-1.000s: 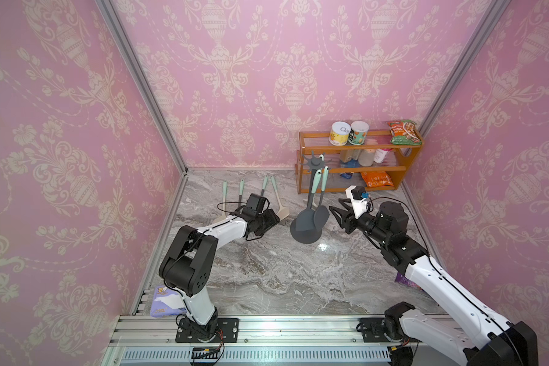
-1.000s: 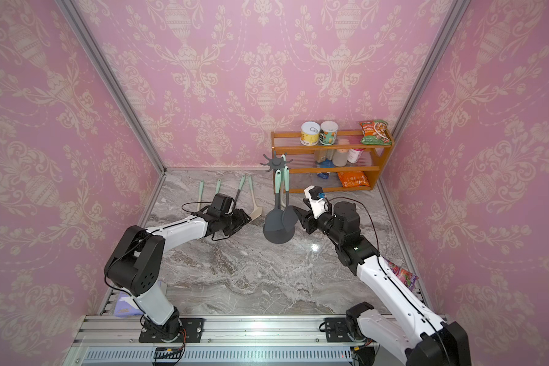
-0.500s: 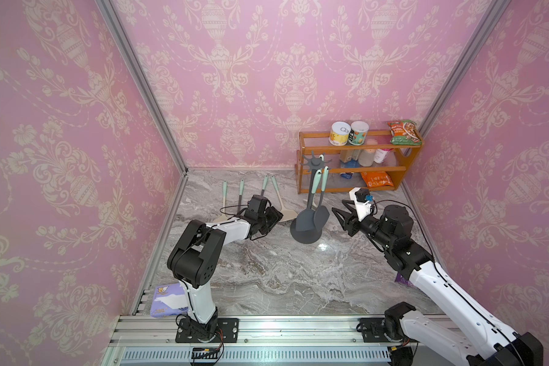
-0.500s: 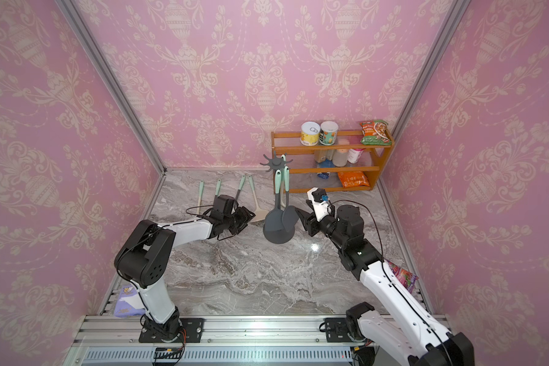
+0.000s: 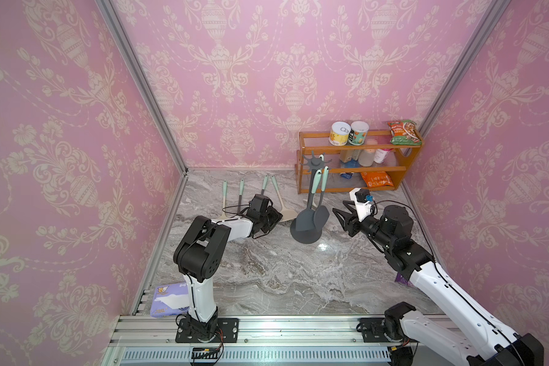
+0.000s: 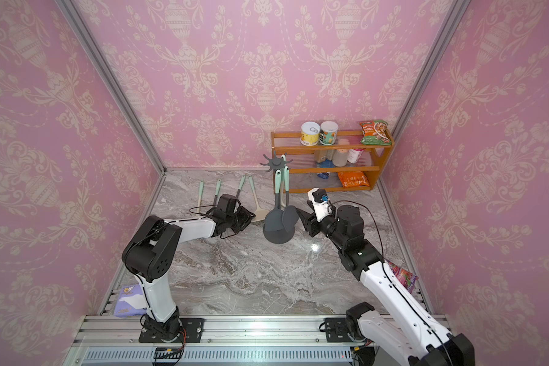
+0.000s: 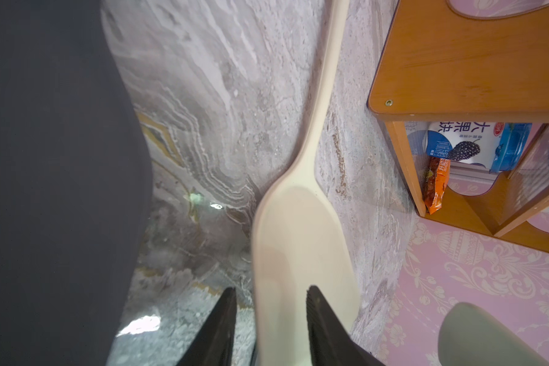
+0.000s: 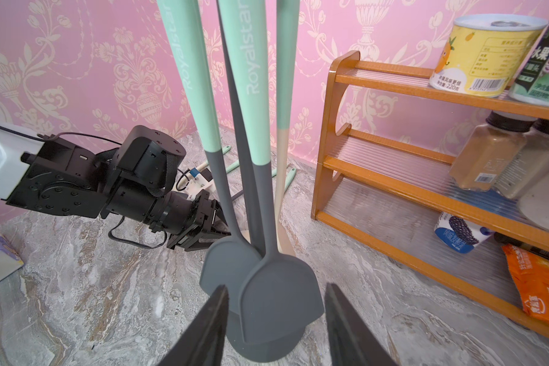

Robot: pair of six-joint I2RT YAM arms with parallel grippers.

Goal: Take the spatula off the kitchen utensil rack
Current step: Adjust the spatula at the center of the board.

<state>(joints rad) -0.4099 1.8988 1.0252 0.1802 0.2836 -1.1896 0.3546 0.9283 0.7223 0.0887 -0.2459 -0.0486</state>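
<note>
I look down on a grey marble table (image 5: 267,269) walled in pink. Beyond my right pincer (image 8: 275,285), off to one side, stands an orange wooden shelf (image 5: 336,190) of cans and packets, clear of the work.

Directly ahead of that pincer is the kitchen utensil rack (image 5: 305,237): a round base, a thin pole and a crown of hooks. Two grey utensils with mint handles hang from the crown, so each must be lifted up off its hook to come free. The spatula (image 8: 279,298), flat and squared, is the one closer to the pincer, with a rounded spoon (image 8: 227,269) just behind it.

The right pincer's jaws stand wide and level with the spatula's blade, near it but apart from it, lined up, I judge, to close on it.

My left pincer (image 7: 271,287) is low on the far side of the rack. Its jaws are narrow over a cream spatula (image 7: 298,221) lying flat, and I cannot tell whether they pinch it.
</note>
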